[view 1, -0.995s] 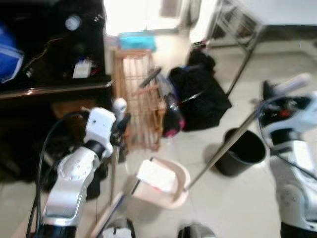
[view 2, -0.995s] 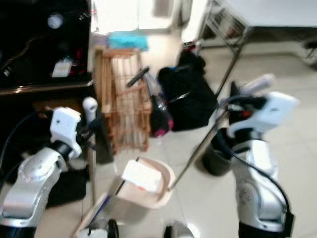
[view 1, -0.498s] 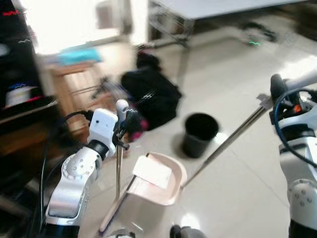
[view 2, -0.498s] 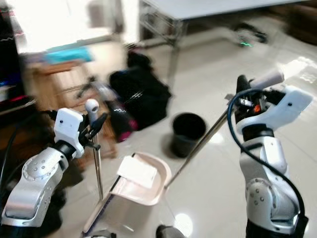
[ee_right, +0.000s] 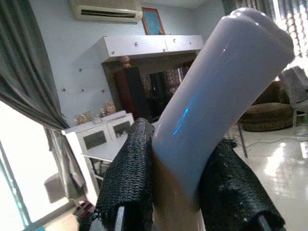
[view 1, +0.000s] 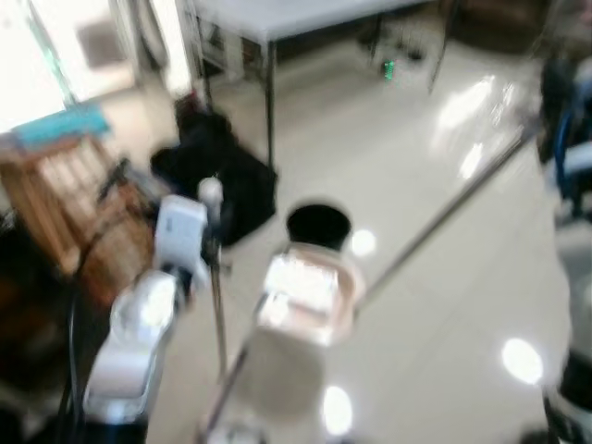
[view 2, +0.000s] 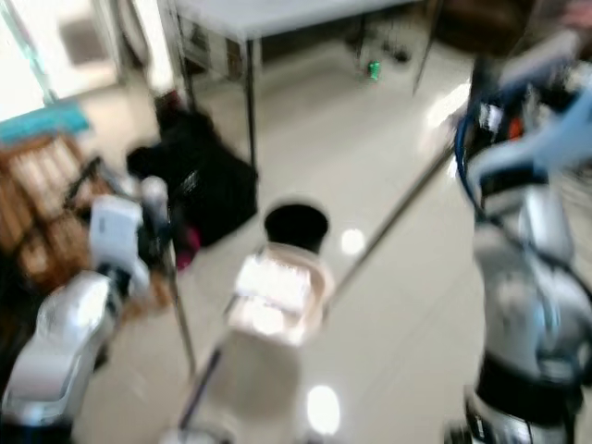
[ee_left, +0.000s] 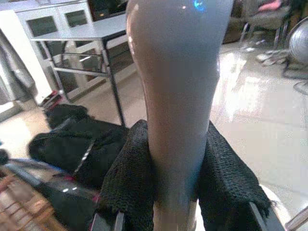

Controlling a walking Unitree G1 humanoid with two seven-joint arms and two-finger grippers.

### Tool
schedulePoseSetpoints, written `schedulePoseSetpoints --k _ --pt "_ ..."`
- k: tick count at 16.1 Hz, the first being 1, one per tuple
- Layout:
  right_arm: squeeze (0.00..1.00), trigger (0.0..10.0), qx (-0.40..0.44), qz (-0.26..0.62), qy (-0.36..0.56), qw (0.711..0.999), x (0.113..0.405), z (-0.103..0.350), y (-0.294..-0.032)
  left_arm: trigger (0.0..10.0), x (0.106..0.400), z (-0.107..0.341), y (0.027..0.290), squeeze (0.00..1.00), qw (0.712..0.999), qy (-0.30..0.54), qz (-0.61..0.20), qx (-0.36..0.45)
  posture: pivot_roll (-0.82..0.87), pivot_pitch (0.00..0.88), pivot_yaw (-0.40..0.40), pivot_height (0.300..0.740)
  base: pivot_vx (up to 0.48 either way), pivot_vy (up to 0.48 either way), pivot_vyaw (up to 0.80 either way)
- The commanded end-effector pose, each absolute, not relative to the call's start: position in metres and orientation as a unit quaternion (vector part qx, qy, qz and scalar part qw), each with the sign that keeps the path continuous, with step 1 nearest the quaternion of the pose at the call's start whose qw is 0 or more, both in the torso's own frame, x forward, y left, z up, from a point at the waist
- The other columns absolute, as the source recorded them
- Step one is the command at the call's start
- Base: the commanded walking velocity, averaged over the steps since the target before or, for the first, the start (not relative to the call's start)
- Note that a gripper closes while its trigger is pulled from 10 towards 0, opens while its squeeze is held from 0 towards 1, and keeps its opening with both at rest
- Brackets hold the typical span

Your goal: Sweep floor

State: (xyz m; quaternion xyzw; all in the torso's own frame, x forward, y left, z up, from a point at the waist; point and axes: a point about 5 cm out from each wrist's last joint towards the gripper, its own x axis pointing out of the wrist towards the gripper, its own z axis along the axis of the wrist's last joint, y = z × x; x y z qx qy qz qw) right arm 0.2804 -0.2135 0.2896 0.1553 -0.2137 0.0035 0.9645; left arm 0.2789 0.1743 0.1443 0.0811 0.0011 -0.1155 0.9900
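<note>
Pale broom handle (ee_left: pixel 175 96) clamped in left claw (ee_left: pixel 168 187), dustpan handle (ee_right: pixel 216 91) gripped by right claw (ee_right: pixel 175 192), dustpan (view 1: pixel 305 287) seemingly beside black bin (view 1: pixel 318 224)

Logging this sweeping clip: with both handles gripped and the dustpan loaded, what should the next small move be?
Probably carry the dustpan on to the black bin and tip it. The pan holds white litter and hangs just short of the bin, with the left gripper and right gripper clamped on the handles.

Glossy floor (view 1: pixel 444 305); smooth plastic handle (ee_right: pixel 211 91) between rough woven finger pads (ee_right: pixel 130 178); matt black bin (view 1: pixel 318 226)
</note>
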Motion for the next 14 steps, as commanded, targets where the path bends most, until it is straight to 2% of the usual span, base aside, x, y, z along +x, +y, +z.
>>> schedulePoseSetpoints --k 1,4,14 --pt "0.0 10.0 0.164 0.014 -0.226 0.96 0.279 0.299 -0.212 10.0 0.28 0.154 0.177 0.0 0.99 -0.018 -0.103 0.095 0.01 0.049 -0.04 0.74 0.0 0.0 -0.8" --pt "0.0 10.0 0.192 0.014 -0.241 0.951 0.283 0.307 -0.211 10.0 0.277 0.159 0.182 0.0 0.99 -0.031 -0.09 0.103 0.02 0.052 -0.053 0.74 0.09 0.0 -0.19" --pt "0.0 10.0 0.204 0.03 -0.258 0.944 0.286 0.322 -0.207 10.0 0.275 0.16 0.18 0.0 0.989 -0.031 -0.1 0.105 0.02 0.057 -0.054 0.74 0.367 0.0 0.0"
